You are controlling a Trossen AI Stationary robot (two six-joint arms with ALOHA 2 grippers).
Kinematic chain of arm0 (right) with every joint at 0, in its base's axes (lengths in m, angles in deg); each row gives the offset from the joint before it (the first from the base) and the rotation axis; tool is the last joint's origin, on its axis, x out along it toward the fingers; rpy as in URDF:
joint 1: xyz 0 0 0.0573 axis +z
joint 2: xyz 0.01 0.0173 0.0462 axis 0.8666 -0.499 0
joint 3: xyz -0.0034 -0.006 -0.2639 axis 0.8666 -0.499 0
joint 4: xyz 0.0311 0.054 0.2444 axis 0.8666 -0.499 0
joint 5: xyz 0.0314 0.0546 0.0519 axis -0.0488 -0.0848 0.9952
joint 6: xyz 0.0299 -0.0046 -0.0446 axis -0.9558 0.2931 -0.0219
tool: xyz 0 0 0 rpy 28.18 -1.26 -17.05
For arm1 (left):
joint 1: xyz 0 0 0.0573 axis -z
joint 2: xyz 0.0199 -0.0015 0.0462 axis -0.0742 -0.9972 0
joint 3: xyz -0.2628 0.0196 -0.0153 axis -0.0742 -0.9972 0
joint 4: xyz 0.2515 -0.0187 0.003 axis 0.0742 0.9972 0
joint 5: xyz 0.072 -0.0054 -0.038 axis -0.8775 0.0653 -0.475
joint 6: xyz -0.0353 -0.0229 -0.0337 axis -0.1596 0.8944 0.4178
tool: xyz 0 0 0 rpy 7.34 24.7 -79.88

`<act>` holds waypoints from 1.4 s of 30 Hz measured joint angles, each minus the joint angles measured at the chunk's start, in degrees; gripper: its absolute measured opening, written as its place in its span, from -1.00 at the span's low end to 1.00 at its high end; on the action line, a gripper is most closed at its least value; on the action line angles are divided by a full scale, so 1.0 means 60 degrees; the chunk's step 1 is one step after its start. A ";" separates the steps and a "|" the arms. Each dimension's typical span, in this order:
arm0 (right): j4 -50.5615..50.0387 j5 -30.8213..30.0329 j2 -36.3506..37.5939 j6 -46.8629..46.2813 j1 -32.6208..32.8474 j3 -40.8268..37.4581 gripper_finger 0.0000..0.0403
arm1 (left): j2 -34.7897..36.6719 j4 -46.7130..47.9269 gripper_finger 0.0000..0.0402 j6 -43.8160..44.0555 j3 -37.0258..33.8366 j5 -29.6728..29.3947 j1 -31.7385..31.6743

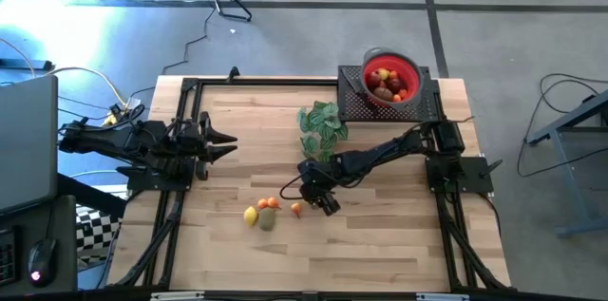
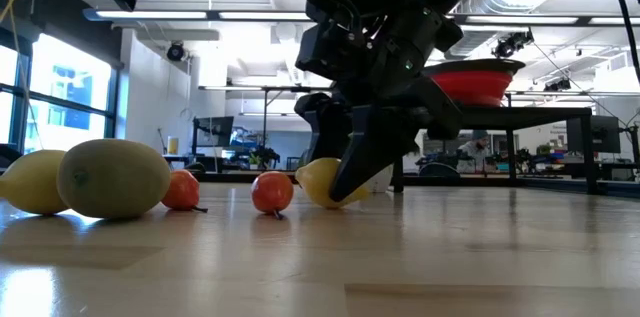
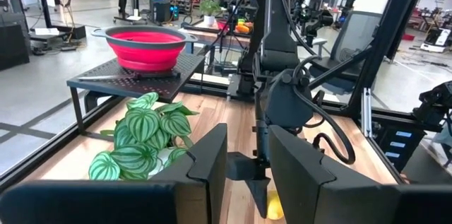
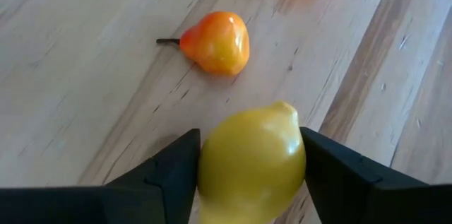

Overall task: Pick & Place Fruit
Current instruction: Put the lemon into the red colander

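The right gripper [image 4: 247, 174] was down at the table [image 1: 399, 235], well in front of the red bowl [image 1: 391, 74], and its two dark fingers [image 4: 166, 174] sat either side of a yellow lemon [image 4: 251, 164], close against the skin but not clearly squeezing it yet, so whether they had a hold could not be told. That lemon lay on the wood on the near side of the leafy sprig [image 1: 321, 122], with a small orange-red pear [image 4: 215, 42] just beyond it and more fruit [image 1: 264, 211] clustered a little farther from the bowl. The lemon looked like a light, hollow toy with a smooth, glossy, rounded shell, so it would likely be stiff but slippery, apt to squirt out of a pinch taken near its pointed tip. The widest part of its belly seemed the sensible place to take hold. The left gripper [image 1: 223, 144] waited at the far side of the table from the bowl, fingers partly apart, holding nothing.
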 joint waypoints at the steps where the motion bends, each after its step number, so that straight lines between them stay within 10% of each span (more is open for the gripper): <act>1: -0.0110 -0.0011 0.0040 0.0000 0.0000 0.0000 0.06 | 0.0000 0.0000 -0.51 0.0002 0.0000 0.0000 -0.0002; 26: -0.2149 -0.1981 0.5027 -0.0466 -0.0433 0.0000 0.04 | 0.0008 -0.0021 -0.51 0.0009 0.0007 -0.0011 0.0000; 42: -0.3524 -0.4722 0.7971 -0.0437 -0.3036 0.0000 0.07 | -0.0022 0.0000 -0.51 0.0013 0.0007 -0.0011 0.0000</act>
